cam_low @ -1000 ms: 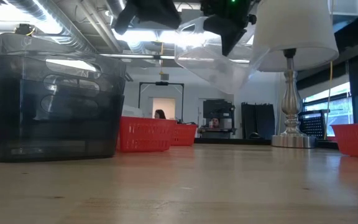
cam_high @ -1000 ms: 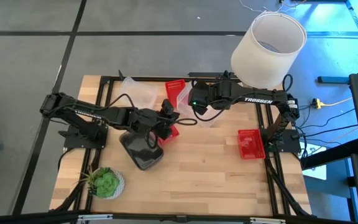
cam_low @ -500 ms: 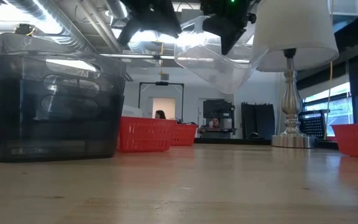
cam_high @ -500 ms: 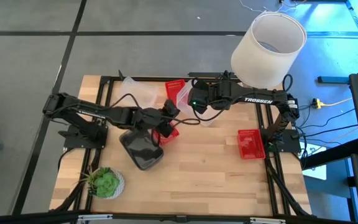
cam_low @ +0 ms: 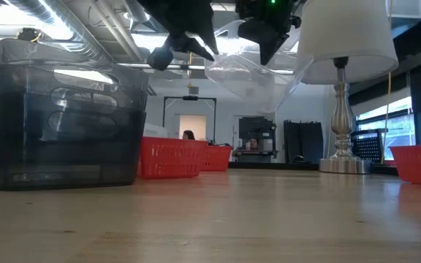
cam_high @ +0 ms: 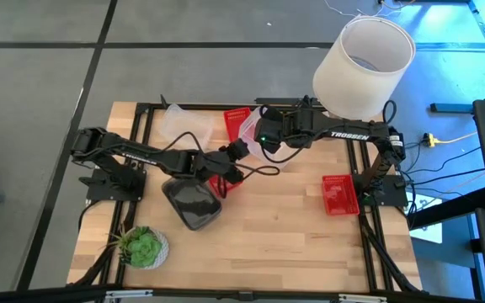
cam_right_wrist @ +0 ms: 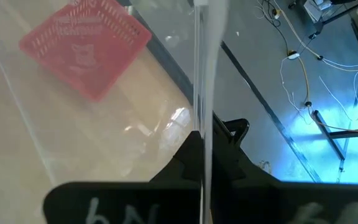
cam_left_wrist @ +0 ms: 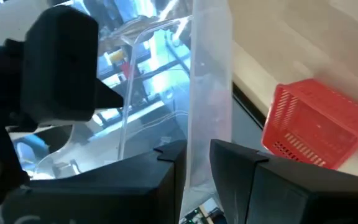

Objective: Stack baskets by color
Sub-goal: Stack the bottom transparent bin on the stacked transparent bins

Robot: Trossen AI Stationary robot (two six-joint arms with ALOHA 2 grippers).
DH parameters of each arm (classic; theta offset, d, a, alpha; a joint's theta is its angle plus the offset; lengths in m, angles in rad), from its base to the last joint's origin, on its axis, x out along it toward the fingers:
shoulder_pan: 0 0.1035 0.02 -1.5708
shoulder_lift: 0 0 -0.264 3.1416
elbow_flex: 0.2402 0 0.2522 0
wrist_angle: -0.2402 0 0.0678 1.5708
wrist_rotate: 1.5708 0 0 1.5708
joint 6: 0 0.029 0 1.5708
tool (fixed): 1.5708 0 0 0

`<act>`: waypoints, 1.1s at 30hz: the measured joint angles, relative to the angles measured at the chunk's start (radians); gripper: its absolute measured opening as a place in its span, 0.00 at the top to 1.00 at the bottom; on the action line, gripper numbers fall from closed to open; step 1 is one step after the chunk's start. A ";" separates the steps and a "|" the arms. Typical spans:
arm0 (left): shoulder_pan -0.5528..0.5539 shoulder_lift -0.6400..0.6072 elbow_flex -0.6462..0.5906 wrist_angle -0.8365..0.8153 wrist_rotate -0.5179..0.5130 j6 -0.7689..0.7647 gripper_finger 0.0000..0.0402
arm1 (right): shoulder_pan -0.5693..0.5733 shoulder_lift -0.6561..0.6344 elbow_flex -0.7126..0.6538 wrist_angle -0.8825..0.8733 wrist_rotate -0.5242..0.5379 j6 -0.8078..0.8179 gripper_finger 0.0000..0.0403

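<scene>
Since a second ago the left arm has reached further right, so the left gripper [cam_high: 239, 151] now sits right up against the clear basket [cam_low: 251, 73] that the right gripper [cam_high: 257, 133] is holding up off the worktop [cam_high: 285, 227].

Nearest the low camera is the dark grey basket [cam_low: 68, 117], then a red basket [cam_low: 170, 157] behind it, and another red basket [cam_high: 339, 194] off on the right side. Further back are one more red basket [cam_high: 235, 120] and a clear basket [cam_high: 183, 123] at the far edge, on the left.

From the left wrist view, the clear basket's wall runs straight between the left gripper's fingers [cam_left_wrist: 244, 180], which look part-closed around it without clearly pinching yet. The right gripper is clenched on the basket's rim.

My worry: both grippers on one flimsy basket. If one pulls before the other lets go, the plastic flexes or pops free and drops onto the red basket underneath.
</scene>
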 joint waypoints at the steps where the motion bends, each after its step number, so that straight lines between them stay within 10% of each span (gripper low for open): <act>1: 0.002 0.000 0.000 0.011 0.000 0.000 0.84 | 0.000 0.000 0.000 0.000 0.001 0.000 1.00; 15: 0.027 0.001 -0.002 0.034 -0.004 -0.002 0.98 | 0.000 -0.002 0.000 -0.001 -0.005 -0.022 0.98; 33: 0.030 0.001 -0.002 -0.063 -0.026 -0.108 1.00 | 0.031 -0.002 0.000 0.047 -0.006 -0.233 0.62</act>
